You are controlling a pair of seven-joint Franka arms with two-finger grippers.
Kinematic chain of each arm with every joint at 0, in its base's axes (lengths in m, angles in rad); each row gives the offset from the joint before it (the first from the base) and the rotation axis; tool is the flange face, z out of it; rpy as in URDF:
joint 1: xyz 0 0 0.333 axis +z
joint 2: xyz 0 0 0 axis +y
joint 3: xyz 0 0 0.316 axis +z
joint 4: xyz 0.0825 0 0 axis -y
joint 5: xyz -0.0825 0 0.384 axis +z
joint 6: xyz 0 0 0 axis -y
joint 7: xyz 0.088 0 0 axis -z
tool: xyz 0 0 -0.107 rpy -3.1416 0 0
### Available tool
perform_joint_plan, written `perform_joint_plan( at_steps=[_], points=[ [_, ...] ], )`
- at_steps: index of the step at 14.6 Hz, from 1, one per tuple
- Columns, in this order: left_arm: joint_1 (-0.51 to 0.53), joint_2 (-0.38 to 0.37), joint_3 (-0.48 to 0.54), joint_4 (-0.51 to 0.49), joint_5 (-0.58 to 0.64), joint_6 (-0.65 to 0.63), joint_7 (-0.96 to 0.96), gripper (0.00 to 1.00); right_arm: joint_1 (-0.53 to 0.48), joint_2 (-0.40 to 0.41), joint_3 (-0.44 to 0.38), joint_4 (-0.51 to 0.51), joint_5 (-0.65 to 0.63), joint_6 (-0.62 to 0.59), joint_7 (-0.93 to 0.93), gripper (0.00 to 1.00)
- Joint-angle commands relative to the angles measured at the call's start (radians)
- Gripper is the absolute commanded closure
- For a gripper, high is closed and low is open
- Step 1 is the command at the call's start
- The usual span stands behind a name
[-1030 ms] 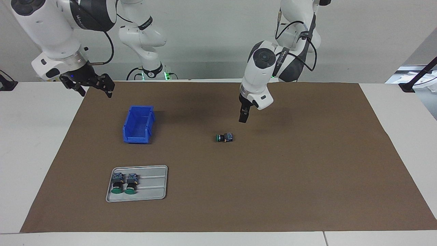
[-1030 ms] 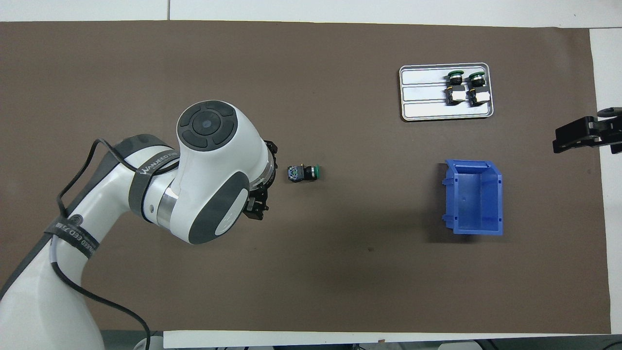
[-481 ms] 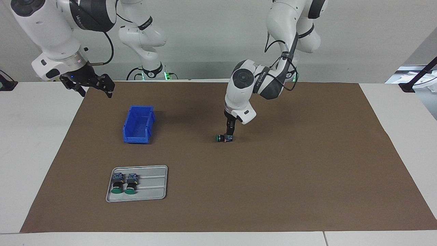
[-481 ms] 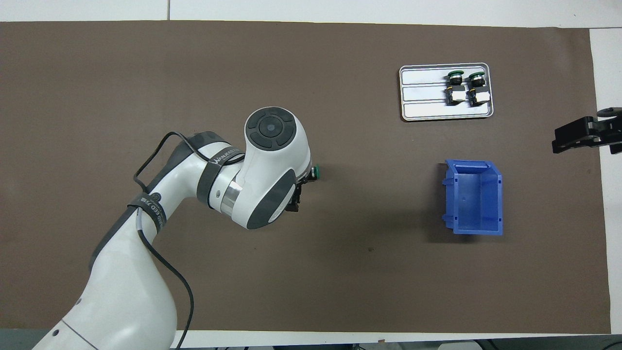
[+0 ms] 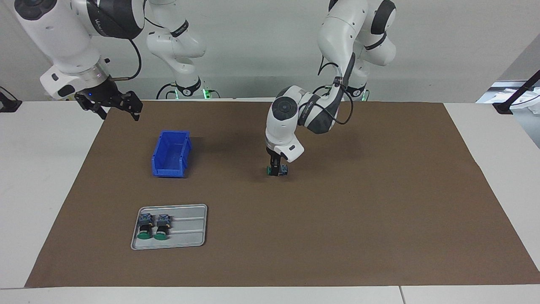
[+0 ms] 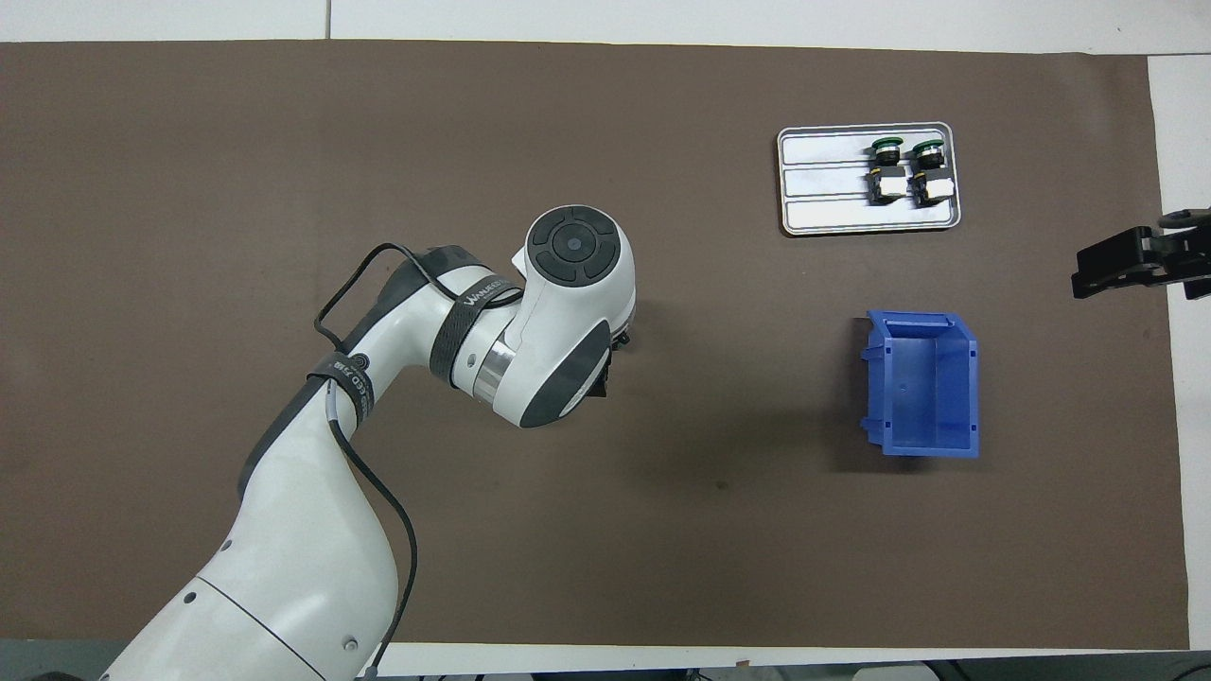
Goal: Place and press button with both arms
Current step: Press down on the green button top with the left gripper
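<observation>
1. At the right arm's end of the table our right gripper [image 5: 112, 105] hangs in the air over the mat's corner by the blue bin [image 5: 171, 154]; its fingers stand spread and hold nothing, and this arm waits.
2. Farther from us than the bin lies the grey tray [image 5: 190, 230], with two spare buttons [image 5: 152, 226] lying side by side in it.
3. Mid-mat lies the button [image 5: 283, 169] we are working on, on its side, green cap toward the right arm's end.
4. Our left gripper [image 5: 274, 169] is down at that button, fingers apart and straddling its black body; we judge that they have not closed on it.
5. We read this as the grasp step: the pick is set up, not made.
6. Next we must close squarely on the body, keep the cap clear of the fingers, and lift without rolling it.
</observation>
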Motion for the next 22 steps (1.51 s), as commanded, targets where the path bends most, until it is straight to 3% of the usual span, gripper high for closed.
perform_joint_plan(
  at_steps=[1, 7, 12, 19, 22],
  points=[
    [-0.019, 0.015, 0.024, 0.016, 0.025, 0.032, -0.024, 0.01, -0.01, -0.014, 0.003, -0.011, 0.018, -0.001, -0.017, 0.01],
    [-0.019, 0.043, 0.022, 0.004, 0.027, 0.089, -0.025, 0.03, -0.009, -0.013, 0.003, -0.011, 0.018, -0.001, -0.017, 0.01],
    [-0.018, 0.045, 0.022, 0.004, 0.025, 0.092, -0.024, 0.26, -0.009, -0.014, 0.004, -0.011, 0.018, -0.001, -0.017, 0.01],
    [-0.015, 0.043, 0.021, -0.025, 0.025, 0.127, -0.022, 0.27, -0.009, -0.014, 0.004, -0.011, 0.018, -0.001, -0.017, 0.01],
    [-0.015, 0.043, 0.021, -0.024, 0.025, 0.126, -0.021, 0.37, -0.009, -0.014, 0.004, -0.011, 0.018, -0.001, -0.017, 0.01]
  ],
)
